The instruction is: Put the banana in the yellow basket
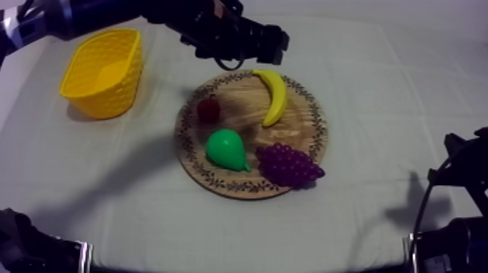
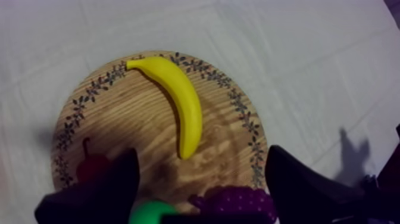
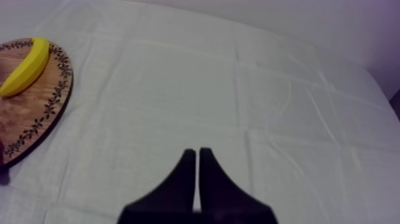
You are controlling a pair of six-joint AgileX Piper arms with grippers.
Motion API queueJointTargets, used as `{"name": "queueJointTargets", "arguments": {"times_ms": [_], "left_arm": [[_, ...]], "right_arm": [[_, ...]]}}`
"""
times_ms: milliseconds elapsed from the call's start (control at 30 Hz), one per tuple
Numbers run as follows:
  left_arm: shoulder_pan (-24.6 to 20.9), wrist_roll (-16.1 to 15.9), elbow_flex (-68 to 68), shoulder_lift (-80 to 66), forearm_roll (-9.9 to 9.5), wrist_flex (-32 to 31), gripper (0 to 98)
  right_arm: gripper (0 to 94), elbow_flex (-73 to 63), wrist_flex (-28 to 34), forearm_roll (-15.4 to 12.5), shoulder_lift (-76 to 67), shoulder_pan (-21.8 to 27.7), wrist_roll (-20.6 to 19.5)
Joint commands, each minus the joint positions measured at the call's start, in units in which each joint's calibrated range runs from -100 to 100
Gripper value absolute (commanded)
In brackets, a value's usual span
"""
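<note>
The yellow banana (image 1: 274, 94) lies on the far right part of the round wooden board (image 1: 320, 134), curved and unheld. My left gripper (image 1: 270, 42) hovers over the board's far edge, just beyond the banana. In the left wrist view its fingers (image 2: 113, 187) stand wide apart and open above the board (image 2: 128, 116), with the banana (image 2: 178, 101) lying ahead between them. The yellow basket (image 1: 105, 72) stands at the far left. My right gripper (image 3: 198, 156) is shut on nothing over bare cloth, well to the right of the board (image 3: 44, 113) and the banana (image 3: 27, 68).
Also on the board are a small red fruit (image 1: 209, 109), a green pear (image 1: 226, 150) and purple grapes (image 1: 289, 165). The left wrist view has the red fruit (image 2: 92, 167), pear (image 2: 149, 212) and grapes (image 2: 238, 199) close under the fingers.
</note>
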Motion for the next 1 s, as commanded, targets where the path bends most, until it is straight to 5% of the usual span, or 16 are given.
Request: {"name": "queueJointTargets", "arguments": {"times_ms": [0, 367, 967], "left_arm": [[-0.4, -1.2, -1.0, 1.5, 1.36, 1.0, 75.4], [-1.6, -3.0, -16.3, 16.8, 5.30, 13.6, 71.9], [-0.4, -0.8, -37.9, 34.9, 6.98, 29.1, 67.4]], "right_arm": [[0.3, 0.0, 0.0, 0.0, 0.0, 0.0, 0.0], [0.3, 0.0, 0.0, 0.0, 0.0, 0.0, 0.0], [0.3, 0.0, 0.0, 0.0, 0.0, 0.0, 0.0]]}}
